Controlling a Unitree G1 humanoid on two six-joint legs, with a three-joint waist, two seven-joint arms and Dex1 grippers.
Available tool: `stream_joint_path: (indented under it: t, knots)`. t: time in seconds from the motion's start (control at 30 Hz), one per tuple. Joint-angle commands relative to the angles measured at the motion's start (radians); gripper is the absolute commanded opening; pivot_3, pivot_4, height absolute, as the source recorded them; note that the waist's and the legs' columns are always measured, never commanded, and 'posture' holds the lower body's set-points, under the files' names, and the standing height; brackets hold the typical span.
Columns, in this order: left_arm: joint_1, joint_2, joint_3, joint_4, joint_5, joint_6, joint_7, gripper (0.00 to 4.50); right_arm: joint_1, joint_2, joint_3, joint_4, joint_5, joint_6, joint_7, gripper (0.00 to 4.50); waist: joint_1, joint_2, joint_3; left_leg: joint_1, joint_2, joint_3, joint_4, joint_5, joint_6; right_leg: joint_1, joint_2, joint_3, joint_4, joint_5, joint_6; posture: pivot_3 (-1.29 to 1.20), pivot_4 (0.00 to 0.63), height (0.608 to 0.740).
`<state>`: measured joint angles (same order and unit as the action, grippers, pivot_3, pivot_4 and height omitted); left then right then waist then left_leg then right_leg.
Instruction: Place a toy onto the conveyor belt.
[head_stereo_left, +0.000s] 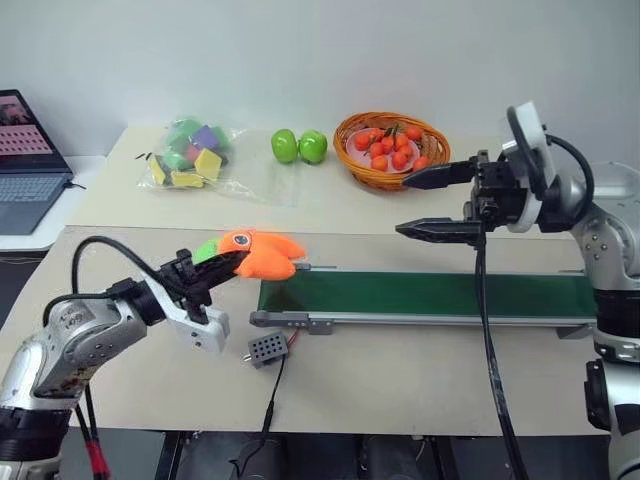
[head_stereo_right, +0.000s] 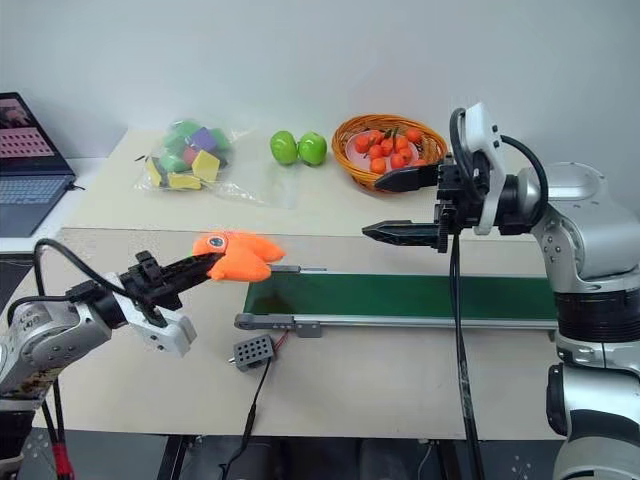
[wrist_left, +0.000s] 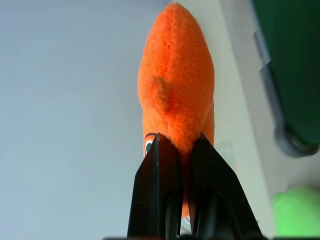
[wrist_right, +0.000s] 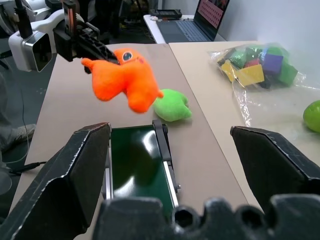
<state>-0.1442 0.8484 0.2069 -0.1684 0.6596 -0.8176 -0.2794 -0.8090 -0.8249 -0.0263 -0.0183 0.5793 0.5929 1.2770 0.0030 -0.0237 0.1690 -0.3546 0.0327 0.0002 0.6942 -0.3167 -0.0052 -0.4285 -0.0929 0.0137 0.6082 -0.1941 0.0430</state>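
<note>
One toy (head_stereo_left: 262, 255) (orange) in left hand (head_stereo_left: 236, 258), near conveyor belt (head_stereo_left: 430, 296).

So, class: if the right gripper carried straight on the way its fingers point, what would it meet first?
Probably the orange plush fish held up by the left gripper. The right gripper is open and aims that way above the conveyor belt; depth is unclear.

The toy (head_stereo_left: 264, 256) is bright orange, with a small white-ringed dark eye; the belt (head_stereo_left: 430, 297) is dark green in a grey frame; a lime-green plush (wrist_right: 172, 107) lies by it; the small box (head_stereo_left: 266, 349) is grey, dotted with dark holes; the basket (head_stereo_left: 390, 150) is orange-brown wicker, its fruit orange-red; two glossy green fruits (head_stereo_left: 298, 146); the bagged blocks (head_stereo_left: 190, 152) are green, purple and yellow; black fingers (head_stereo_left: 440, 229); the tabletop (head_stereo_left: 400, 385) is beige.
</note>
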Motion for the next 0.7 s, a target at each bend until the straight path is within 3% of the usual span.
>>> stream_joint_path:
  t: [0.03,0.3,0.7]
  knots:
    - [-0.019,0.0,0.062,-0.008,0.228,-0.031,0.251,0.04,-0.003,-0.018,-0.044,-0.01,0.005,-0.027,0.005,4.5,0.0,0.0,0.0,0.0,0.0,0.0,0.0,0.0,0.0,0.0,0.0,0.0,0.0,0.0,0.0,0.0,0.15,0.738]
    - [-0.037,-0.01,-0.04,0.011,0.424,0.034,0.474,0.04,0.001,-0.015,-0.04,-0.019,0.004,-0.022,0.001,4.5,0.0,0.0,0.0,0.0,0.0,0.0,0.0,0.0,0.0,0.0,0.0,0.0,0.001,0.0,0.0,0.0,0.15,0.738]
    - [-0.148,-0.062,-0.261,0.213,0.338,0.081,0.409,0.04,0.041,-0.032,-0.075,-0.113,0.033,0.037,-0.053,4.5,0.005,0.0,0.0,0.0,0.0,0.0,0.0,0.0,0.0,0.0,0.0,0.0,0.002,0.0,0.0,0.0,0.15,0.738]
